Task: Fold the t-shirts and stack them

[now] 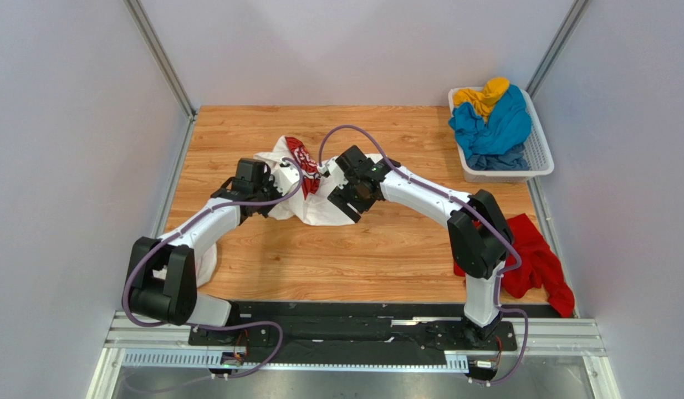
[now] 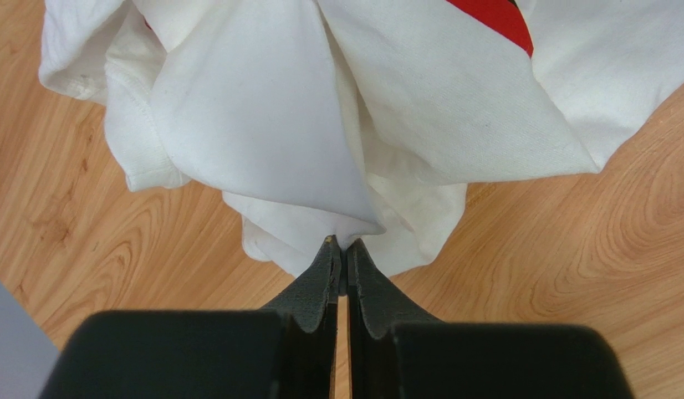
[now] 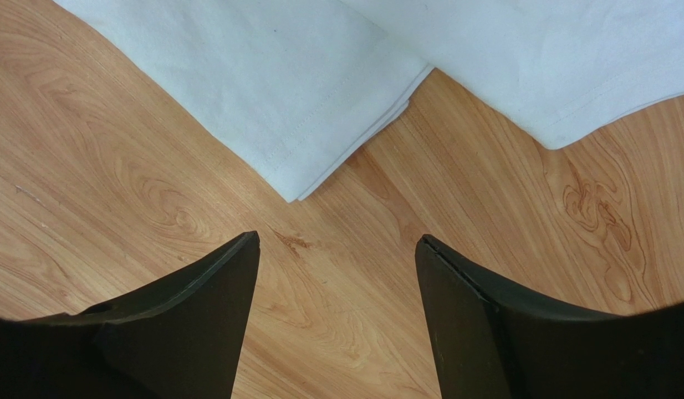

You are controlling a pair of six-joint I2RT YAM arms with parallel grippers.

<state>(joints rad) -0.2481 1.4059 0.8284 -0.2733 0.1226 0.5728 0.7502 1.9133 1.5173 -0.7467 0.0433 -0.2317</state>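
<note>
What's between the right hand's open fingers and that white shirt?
Only bare wooden table; the right wrist view shows the right hand short of the white shirt, with nothing between.

one white t-shirt (image 1: 314, 212); one red t-shirt (image 1: 541, 258); one blue t-shirt (image 1: 497, 125); one yellow t-shirt (image 1: 483, 95); one basket (image 1: 542, 155); two arms (image 1: 209, 226) (image 1: 420, 193)

Near half of light wooden table (image 1: 354, 258) is bare, free to cross. Mid-table blocked by crumpled white cloth t-shirt with red print (image 1: 312, 206), with left arm (image 1: 205, 224) and right arm (image 1: 420, 193) meeting over it. White plastic lattice basket (image 1: 541, 158) fills far-right corner. Loose red cloth t-shirt (image 1: 541, 266) lies on right edge. Grey enclosure walls (image 1: 70, 125) shut in left, right and back.
</note>
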